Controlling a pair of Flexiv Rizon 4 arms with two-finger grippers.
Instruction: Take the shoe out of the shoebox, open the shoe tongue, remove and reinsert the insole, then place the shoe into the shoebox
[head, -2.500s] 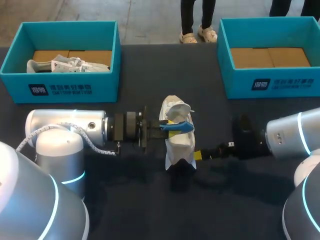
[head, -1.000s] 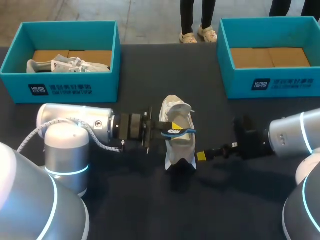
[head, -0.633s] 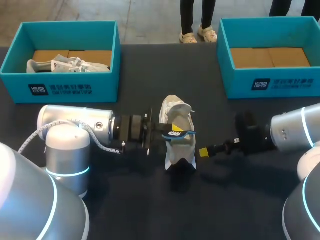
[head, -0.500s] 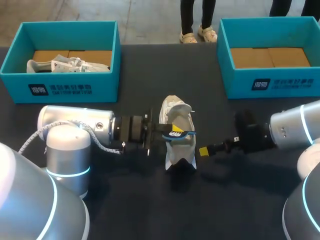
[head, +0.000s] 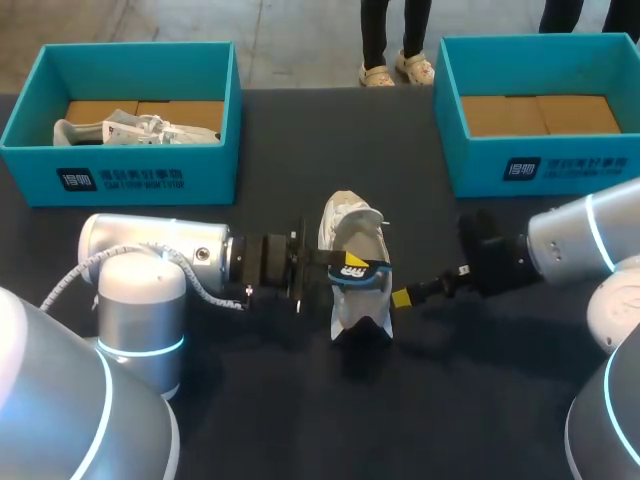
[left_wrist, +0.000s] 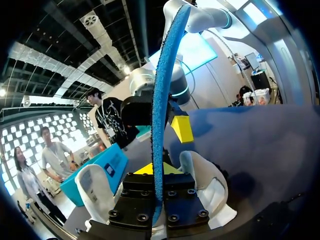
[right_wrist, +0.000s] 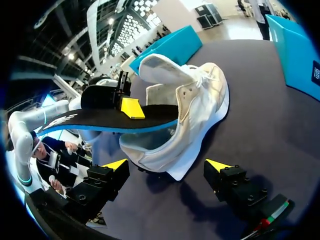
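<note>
a white shoe (head: 355, 300) stands on its sole in the middle of the desk, nearer the robot than both boxes, its mouth gaping. a thin insole (head: 368, 275), black on top with a blue edge, stands steeply over that mouth, pinched in the left end effector (head: 350, 265). the teal left shoebox (head: 140, 178) holds a second shoe (head: 130, 128), also white. the teal right shoebox (head: 560, 168) shows a brown cardboard floor.

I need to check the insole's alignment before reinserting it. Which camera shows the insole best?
Right wrist view: the insole stands side-on, nearly full length, gripped by the left gripper over the shoe. Head view shows it foreshortened; left wrist view shows it edge-on.
</note>
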